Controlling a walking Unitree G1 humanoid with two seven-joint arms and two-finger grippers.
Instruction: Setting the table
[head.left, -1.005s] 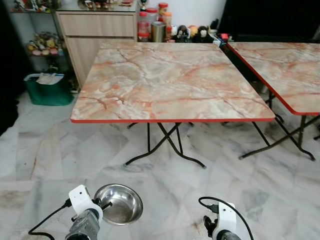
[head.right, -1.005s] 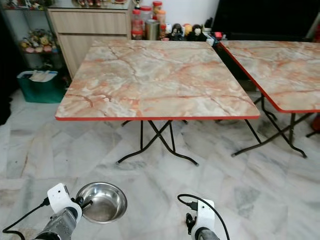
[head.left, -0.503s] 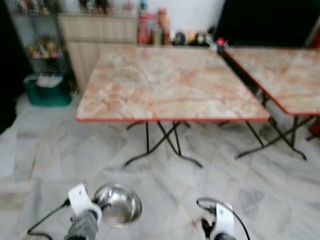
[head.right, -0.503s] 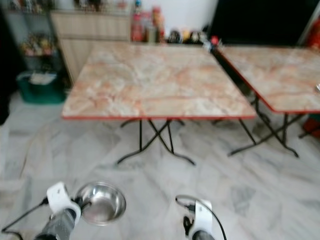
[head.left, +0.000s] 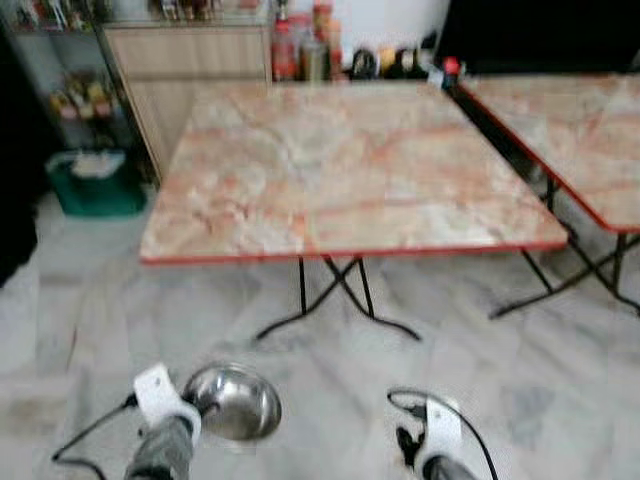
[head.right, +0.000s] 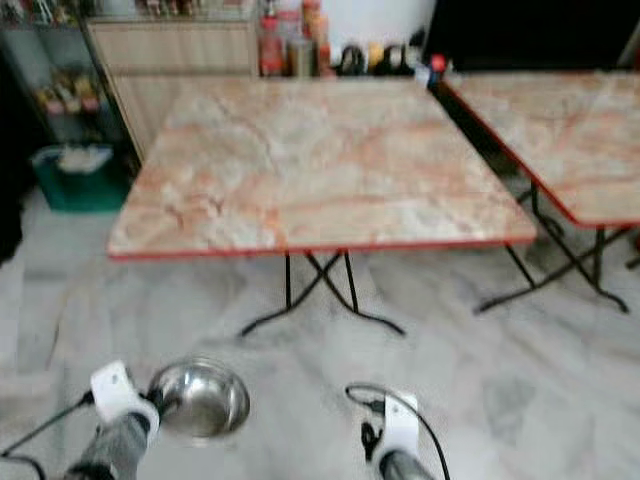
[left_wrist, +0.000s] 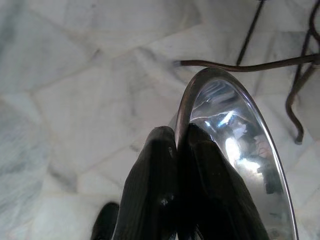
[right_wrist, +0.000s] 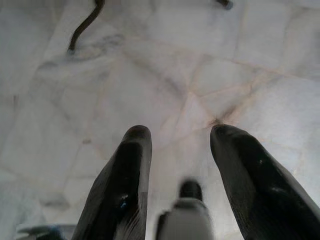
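A round steel bowl (head.left: 234, 401) hangs low at the bottom left, over the floor, with my left gripper (left_wrist: 177, 142) shut on its rim (left_wrist: 182, 107); one finger sits inside the bowl and one outside. In front of me stands a square marble-patterned table (head.left: 340, 165) with a red edge, its top bare. My right gripper (right_wrist: 175, 140) hangs low at the bottom right, open, with nothing between its fingers (right_wrist: 131, 150); only floor lies beyond it.
A second marble table (head.left: 580, 130) stands to the right. Black folding legs (head.left: 335, 295) cross under the near table. A wooden cabinet (head.left: 190, 65) with jars and a green bin (head.left: 95, 180) stand at the back left. The floor is grey marble tile.
The whole picture has shifted and blurred, and the table looms a little larger, so the camera has moved. The bowl stays held in my left gripper.
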